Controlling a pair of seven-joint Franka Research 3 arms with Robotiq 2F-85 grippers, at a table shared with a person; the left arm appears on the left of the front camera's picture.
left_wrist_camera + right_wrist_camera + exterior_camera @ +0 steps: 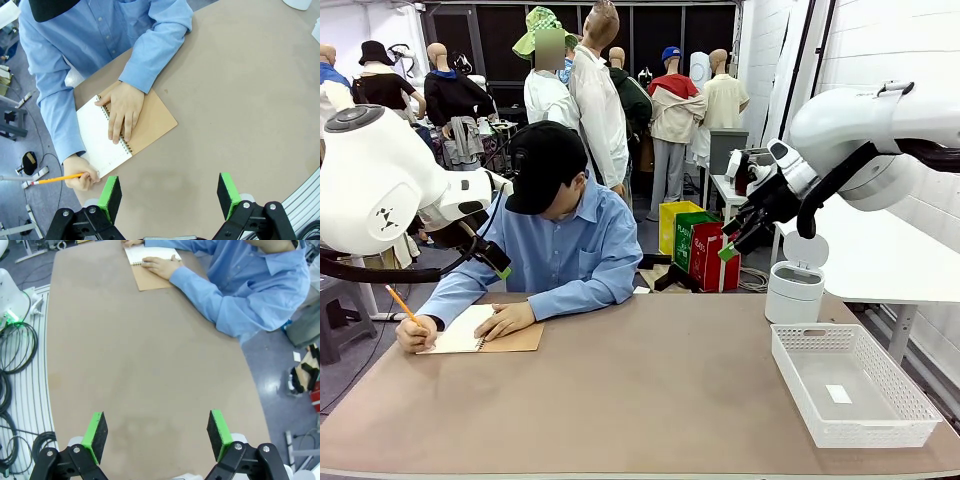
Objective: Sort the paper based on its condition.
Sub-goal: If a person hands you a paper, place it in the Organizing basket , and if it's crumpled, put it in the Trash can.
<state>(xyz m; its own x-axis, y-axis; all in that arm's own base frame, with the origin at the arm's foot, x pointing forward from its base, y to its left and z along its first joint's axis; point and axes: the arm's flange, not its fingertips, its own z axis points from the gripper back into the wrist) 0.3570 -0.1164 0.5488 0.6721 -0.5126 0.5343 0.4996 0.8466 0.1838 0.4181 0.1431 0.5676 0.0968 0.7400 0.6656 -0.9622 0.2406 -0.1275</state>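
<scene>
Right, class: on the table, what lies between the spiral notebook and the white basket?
Nothing. In the front view, the brown tabletop is bare between the spiral notebook and the white basket.

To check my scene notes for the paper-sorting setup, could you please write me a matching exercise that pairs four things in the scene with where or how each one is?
Things:
1. spiral-bound notebook
2. orange pencil
3. white basket
4. white bin

States:
A. lid raised, beyond the basket
B. holds a tiny white scrap
C. open, under the person's flat hand
D. gripped in the person's writing hand

Pairs: 1-C, 2-D, 3-B, 4-A
</scene>
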